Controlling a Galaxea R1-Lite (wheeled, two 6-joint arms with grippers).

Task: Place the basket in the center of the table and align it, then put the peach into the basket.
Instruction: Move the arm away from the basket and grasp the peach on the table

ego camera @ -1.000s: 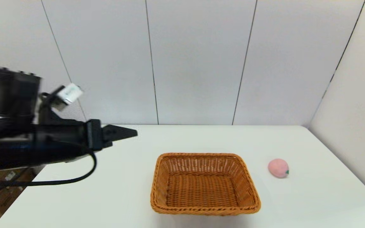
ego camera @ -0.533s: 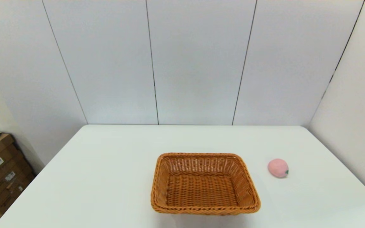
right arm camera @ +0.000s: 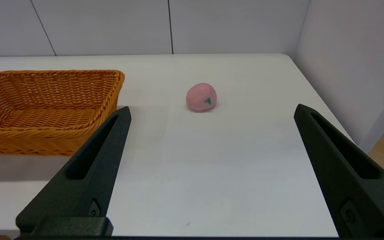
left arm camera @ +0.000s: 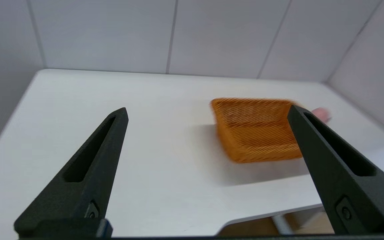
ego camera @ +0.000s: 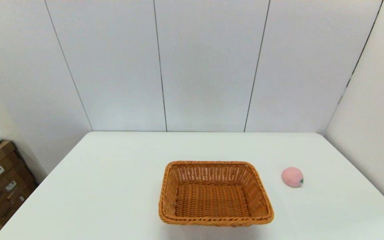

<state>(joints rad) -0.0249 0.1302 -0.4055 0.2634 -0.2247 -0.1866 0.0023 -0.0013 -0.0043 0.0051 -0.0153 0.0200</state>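
Gone from our head view is the left arm; both grippers, left (left arm camera: 207,111) and right (right arm camera: 212,111), have jaws wide apart, empty. Basket (ego camera: 216,193) sits mid-worktop (ego camera: 112,173), peach (ego camera: 292,177) to its right, apart.

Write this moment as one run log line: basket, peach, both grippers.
basket: mid-table, empty | peach: on table, right of basket | left gripper: open, clear | right gripper: open, facing peach

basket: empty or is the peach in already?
Empty. The basket shows only bare woven floor in the head view; the peach lies on the table to its right, apart from the rim.
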